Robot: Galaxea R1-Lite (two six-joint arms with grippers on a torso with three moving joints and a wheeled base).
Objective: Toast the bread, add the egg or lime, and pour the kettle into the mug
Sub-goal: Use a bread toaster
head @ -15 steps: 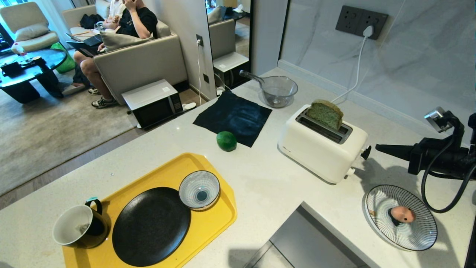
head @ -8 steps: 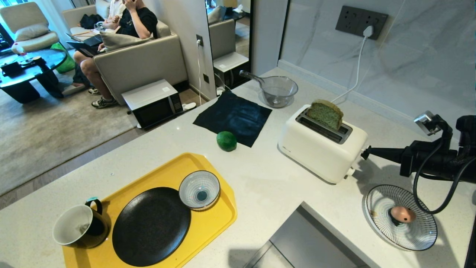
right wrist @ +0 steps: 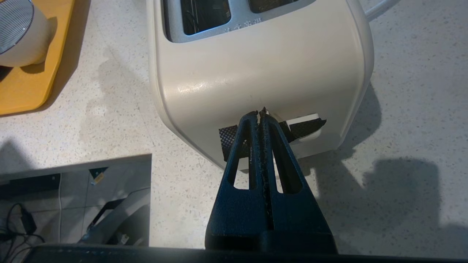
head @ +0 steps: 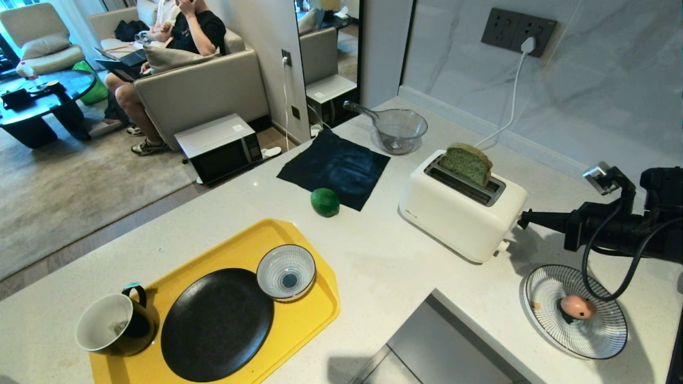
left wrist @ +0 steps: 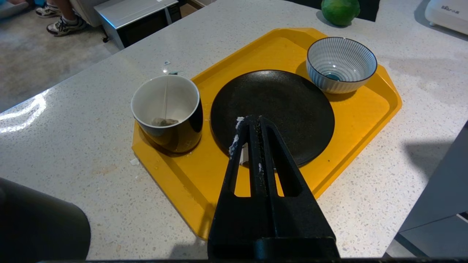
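The green bread (head: 467, 162) stands half out of the far slot of the white toaster (head: 459, 213). My right gripper (head: 523, 218) is shut, level, with its tip against the toaster's end face (right wrist: 256, 80), just above the lever wrapped in black mesh (right wrist: 307, 126). The lime (head: 325, 202) lies by the dark cloth. The egg (head: 576, 306) rests on a striped plate (head: 533, 298) under the right arm. The mug (left wrist: 166, 109) with a tea bag stands on the yellow tray (left wrist: 365, 109). My left gripper (left wrist: 252, 118) hangs shut over the black plate (left wrist: 292, 109). The kettle is only partly in view.
A striped bowl (head: 286, 272) sits on the tray. A glass jug (head: 399, 129) stands behind the dark cloth (head: 336, 168). The toaster's cord (head: 512, 101) runs to a wall socket. The counter drops off at a grey step (head: 427, 341). A person sits on a sofa (head: 203, 85).
My right gripper has moved left along the counter until its tip reached the toaster's end. The left arm and everything on the counter have kept still.
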